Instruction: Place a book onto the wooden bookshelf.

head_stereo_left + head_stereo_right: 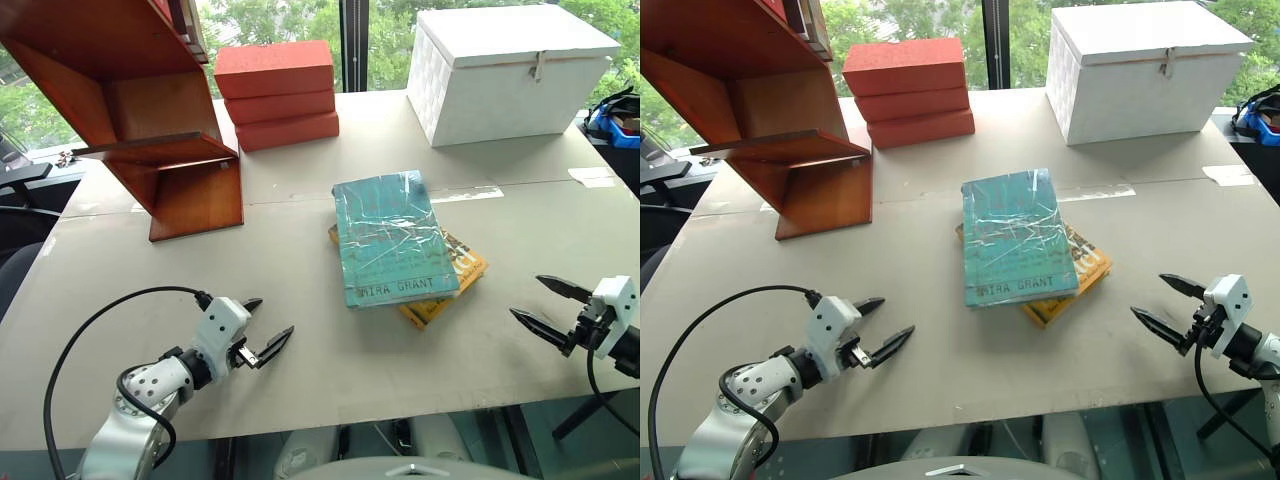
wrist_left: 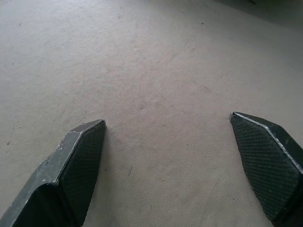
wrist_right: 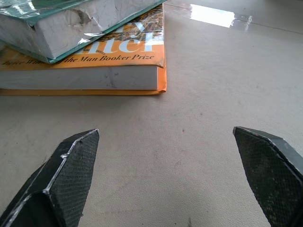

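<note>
Sitting mid-table: teal book [image 1: 392, 238], flat on top of yellow-orange book [image 1: 462, 270], "MIRA GRANT" edge facing robot. Wooden bookshelf [image 1: 150, 110] at far left of table [image 1: 300, 330], well apart from books. Red-orange blocks [image 1: 277, 95] stacked just beside shelf, white quilted box [image 1: 505, 72] far right. Left gripper [image 1: 265, 335] low over bare table, fingers spread wide, holding nothing. Right gripper [image 1: 540, 305] near books' right side, fingers also apart, empty.

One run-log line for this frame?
book: on yellow book, untouched | left gripper: open, empty | right gripper: open, empty | wooden bookshelf: no book placed
</note>
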Available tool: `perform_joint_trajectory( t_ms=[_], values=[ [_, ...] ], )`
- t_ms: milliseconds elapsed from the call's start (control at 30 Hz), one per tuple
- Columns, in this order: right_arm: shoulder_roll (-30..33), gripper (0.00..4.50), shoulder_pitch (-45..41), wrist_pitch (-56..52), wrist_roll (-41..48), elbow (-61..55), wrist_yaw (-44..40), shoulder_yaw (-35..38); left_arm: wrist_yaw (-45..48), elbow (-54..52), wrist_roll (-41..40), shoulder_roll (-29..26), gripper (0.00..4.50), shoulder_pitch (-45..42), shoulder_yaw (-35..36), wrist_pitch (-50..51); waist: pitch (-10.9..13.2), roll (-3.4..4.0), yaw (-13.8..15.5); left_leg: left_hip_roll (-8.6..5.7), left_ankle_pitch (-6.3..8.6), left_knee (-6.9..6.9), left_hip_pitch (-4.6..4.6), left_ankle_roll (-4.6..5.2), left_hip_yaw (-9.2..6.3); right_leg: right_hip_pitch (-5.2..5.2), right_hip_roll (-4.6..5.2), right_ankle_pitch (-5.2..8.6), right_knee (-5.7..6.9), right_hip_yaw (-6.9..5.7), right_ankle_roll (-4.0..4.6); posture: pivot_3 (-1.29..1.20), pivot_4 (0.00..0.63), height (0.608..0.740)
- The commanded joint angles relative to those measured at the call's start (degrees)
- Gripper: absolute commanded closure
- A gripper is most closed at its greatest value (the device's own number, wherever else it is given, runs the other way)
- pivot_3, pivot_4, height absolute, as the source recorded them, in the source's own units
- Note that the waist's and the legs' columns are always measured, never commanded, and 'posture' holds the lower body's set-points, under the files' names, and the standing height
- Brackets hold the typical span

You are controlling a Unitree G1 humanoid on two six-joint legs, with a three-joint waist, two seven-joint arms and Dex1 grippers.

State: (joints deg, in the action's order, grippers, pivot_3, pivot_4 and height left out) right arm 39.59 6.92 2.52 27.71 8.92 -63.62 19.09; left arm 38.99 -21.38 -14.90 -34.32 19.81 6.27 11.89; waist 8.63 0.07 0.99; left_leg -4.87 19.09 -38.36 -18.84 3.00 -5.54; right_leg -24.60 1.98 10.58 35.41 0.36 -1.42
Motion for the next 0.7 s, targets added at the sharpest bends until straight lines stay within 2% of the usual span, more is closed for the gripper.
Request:
perform_joint_trajectory(
  t_ms=[33,700],
  values=[
    [1.4,0.0,-1.0,-0.3,1.0,-0.7,-1.2,1.5,0.8,-1.6,-1.6,0.8,0.17,1.4,0.4,-0.5,0.0,0.0,0.0,0.0,0.0,0.0,0.0,0.0,0.0,0.0,0.0,0.0,0.0,0.0,0.0,0.0,0.15,0.74],
    [1.7,0.0,-2.9,-1.2,0.7,-0.6,-2.5,0.6,1.0,-1.6,-4.2,2.3,0.17,1.0,1.8,-1.8,0.1,-0.06,-0.1,0.01,0.01,-0.01,-0.02,0.01,0.02,-0.01,0.0,0.0,-0.01,0.0,0.01,0.0,0.15,0.74]
  ],
)
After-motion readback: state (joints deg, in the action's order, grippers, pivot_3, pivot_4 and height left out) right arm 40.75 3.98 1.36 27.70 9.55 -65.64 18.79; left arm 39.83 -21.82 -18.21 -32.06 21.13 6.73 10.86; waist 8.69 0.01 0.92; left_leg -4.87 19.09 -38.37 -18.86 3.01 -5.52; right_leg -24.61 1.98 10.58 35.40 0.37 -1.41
